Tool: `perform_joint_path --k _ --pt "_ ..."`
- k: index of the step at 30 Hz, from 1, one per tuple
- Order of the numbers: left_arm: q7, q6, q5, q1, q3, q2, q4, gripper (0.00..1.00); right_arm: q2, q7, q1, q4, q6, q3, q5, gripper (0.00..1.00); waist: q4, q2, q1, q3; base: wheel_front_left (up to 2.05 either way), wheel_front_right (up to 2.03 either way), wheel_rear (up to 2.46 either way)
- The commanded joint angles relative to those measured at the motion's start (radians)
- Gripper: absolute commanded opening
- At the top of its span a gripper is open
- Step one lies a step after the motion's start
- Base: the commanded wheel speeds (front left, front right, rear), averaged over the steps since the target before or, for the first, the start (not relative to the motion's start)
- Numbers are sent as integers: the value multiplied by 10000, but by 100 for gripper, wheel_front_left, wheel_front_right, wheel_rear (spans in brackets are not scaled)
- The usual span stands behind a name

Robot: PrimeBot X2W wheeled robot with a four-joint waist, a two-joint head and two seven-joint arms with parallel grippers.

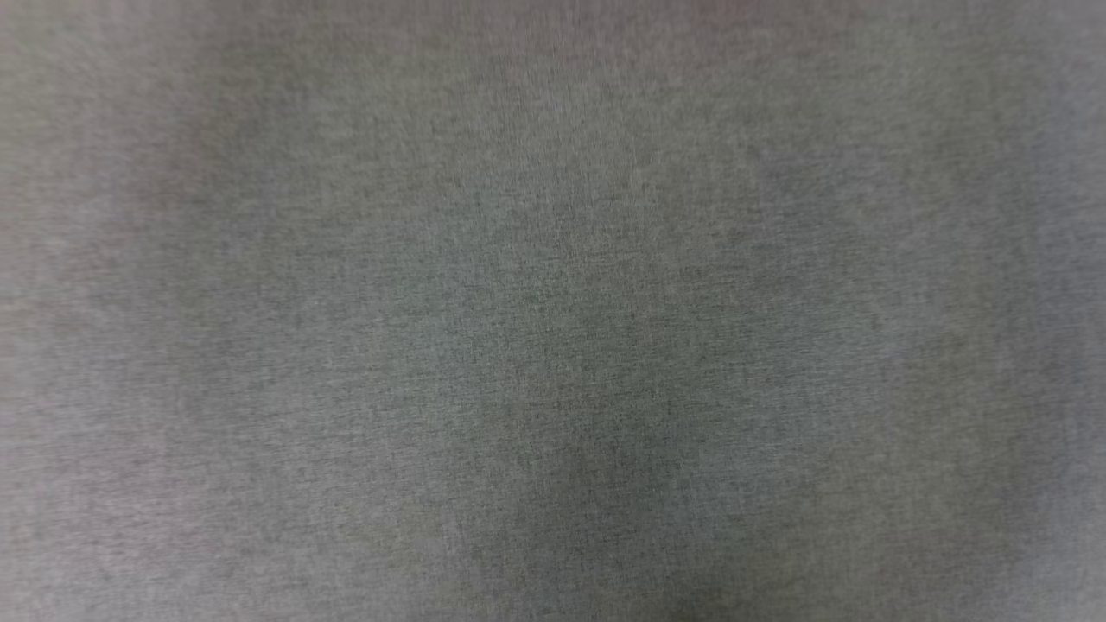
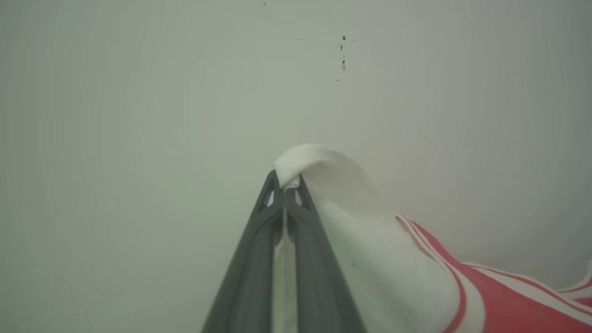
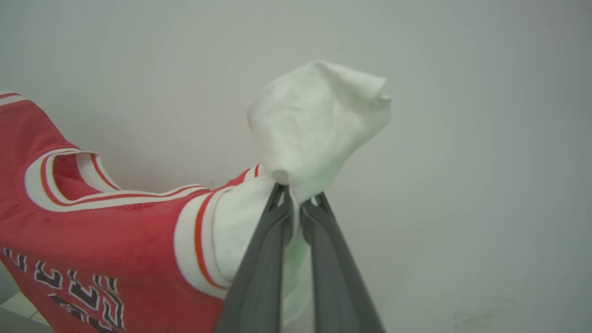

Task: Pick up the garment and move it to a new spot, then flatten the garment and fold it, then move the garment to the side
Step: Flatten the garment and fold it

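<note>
Left hand (image 2: 286,182) clenched on a white sleeve of the garment (image 2: 384,268); right hand (image 3: 298,196) clenched on the other sleeve. Red body stretches away sideways from each grip, pale surface behind.

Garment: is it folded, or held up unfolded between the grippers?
Unfolded. The garment hangs lifted: left gripper shut on one white sleeve, right gripper on the other, collar open and lettering showing.

garment (image 3: 92,231) | red jersey, white sleeves, black lettering | aloft, hanging by both sleeves
</note>
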Motion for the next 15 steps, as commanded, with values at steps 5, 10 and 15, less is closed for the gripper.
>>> perform_joint_path --k 5,10,15 --pt "-30 -263 -229 154 -58 -203 544 0 252 -250 -349 604 -11 349 239 0 2 0 -2 874 0 0 0" --pt "-16 -470 -443 366 -75 -393 1008 0 323 -384 -400 1151 -11 696 485 0 82 0 -2 1094 0 0 0" --pt "-327 -887 -777 1104 24 -604 1431 0 258 -726 179 1641 -11 1322 974 0 194 0 -2 830 0 0 0"
